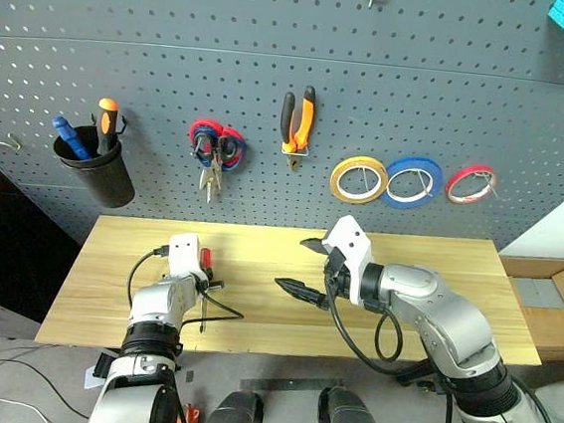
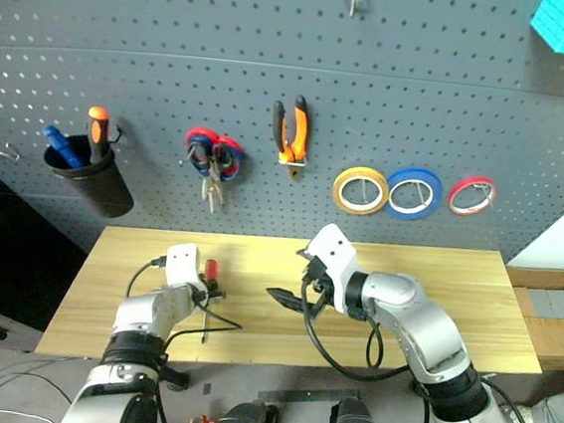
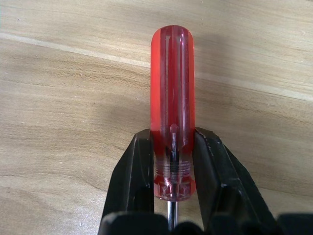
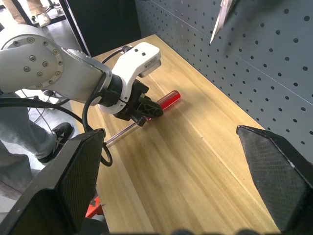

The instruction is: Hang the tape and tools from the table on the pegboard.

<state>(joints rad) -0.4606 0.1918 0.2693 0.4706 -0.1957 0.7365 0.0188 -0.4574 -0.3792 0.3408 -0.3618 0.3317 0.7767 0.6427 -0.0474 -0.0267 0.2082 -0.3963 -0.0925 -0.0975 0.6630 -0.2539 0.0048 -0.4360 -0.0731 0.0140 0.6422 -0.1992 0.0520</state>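
left gripper (image 3: 172,196) jaws pinching screwdriver (image 3: 172,107) handle | handle's long axis runs straight ahead between them | right gripper (image 1: 305,266) jaws spread, well apart

floor (image 1: 7,365): grey (cables on it) | right: cardboard box (image 1: 553,303)

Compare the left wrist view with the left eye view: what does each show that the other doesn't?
Left wrist view alone: the left gripper fingers pressed on either side of the red screwdriver handle.
Left eye view alone: the pegboard with hung pliers, tape rings and the open right gripper.
Both: the screwdriver lying on the table.
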